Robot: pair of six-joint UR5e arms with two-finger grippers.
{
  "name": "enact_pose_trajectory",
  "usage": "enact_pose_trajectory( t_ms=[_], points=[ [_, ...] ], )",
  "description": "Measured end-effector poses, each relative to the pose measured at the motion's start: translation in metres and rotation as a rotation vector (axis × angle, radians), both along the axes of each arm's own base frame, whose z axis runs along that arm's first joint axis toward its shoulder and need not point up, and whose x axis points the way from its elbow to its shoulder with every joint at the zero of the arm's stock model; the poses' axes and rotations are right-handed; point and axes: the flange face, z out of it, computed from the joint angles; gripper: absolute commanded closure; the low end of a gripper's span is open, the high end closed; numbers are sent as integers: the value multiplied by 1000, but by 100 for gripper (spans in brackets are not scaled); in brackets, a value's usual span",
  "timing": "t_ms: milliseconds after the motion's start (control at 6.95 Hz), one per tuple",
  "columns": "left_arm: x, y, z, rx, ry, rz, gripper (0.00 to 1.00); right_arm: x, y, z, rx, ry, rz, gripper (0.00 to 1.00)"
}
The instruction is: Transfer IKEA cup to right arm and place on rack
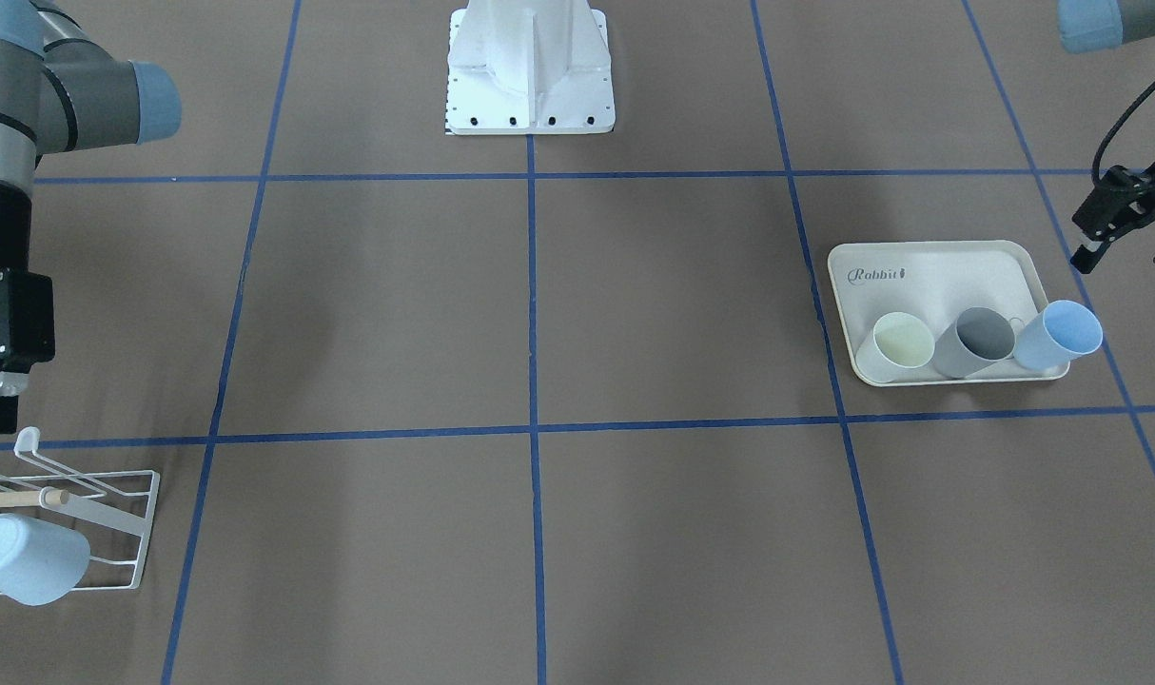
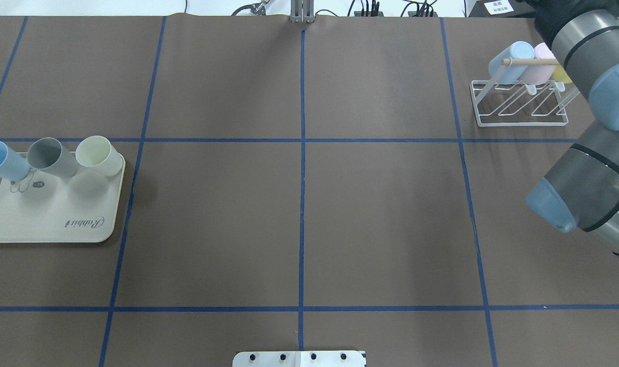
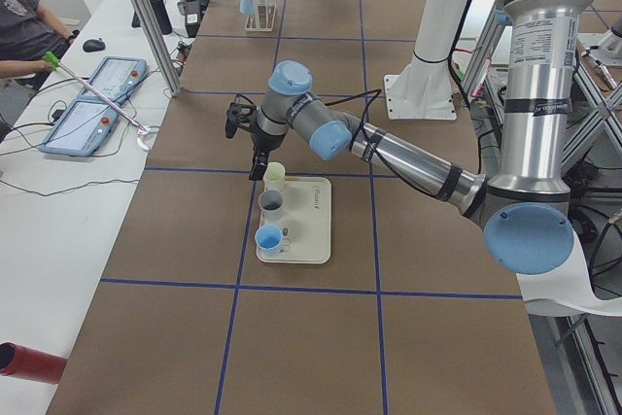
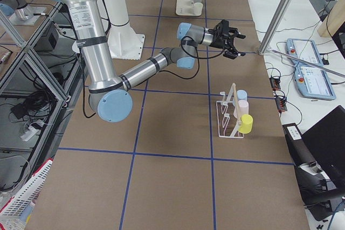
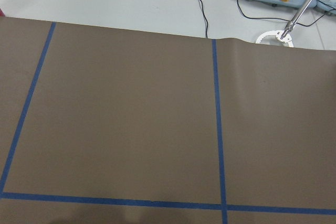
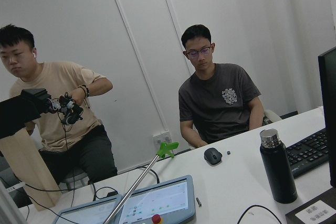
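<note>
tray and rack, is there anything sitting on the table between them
Nothing. In the overhead exterior view the stretch from the tray to the rack is bare brown table, crossed only by blue tape lines.

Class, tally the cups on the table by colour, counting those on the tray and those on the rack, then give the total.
Blue cups: 2
Grey cup: 1
Cream cup: 1
Pink cup: 1
Yellow cup: 1
Total: 6
</note>
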Motion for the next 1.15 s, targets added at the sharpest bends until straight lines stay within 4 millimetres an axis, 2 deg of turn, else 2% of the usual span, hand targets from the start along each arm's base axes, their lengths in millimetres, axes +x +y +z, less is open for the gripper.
enact_pose_trajectory(
  t_ms=[288, 576, 863, 1151],
  points=[
    [-3, 3, 60, -48, -61, 69, 0, -13, 26, -22, 13, -151, -37, 1],
    [-10, 0, 115, -110, -67, 128, 0, -27, 46, -34, 14, -250, -76, 1],
    [-12, -9, 138, -144, -50, 151, 0, -34, 57, -42, 23, -304, -96, 0],
    [-5, -32, 150, -166, -49, 153, 0, -36, 61, -44, 29, -316, -103, 0]
  ],
)
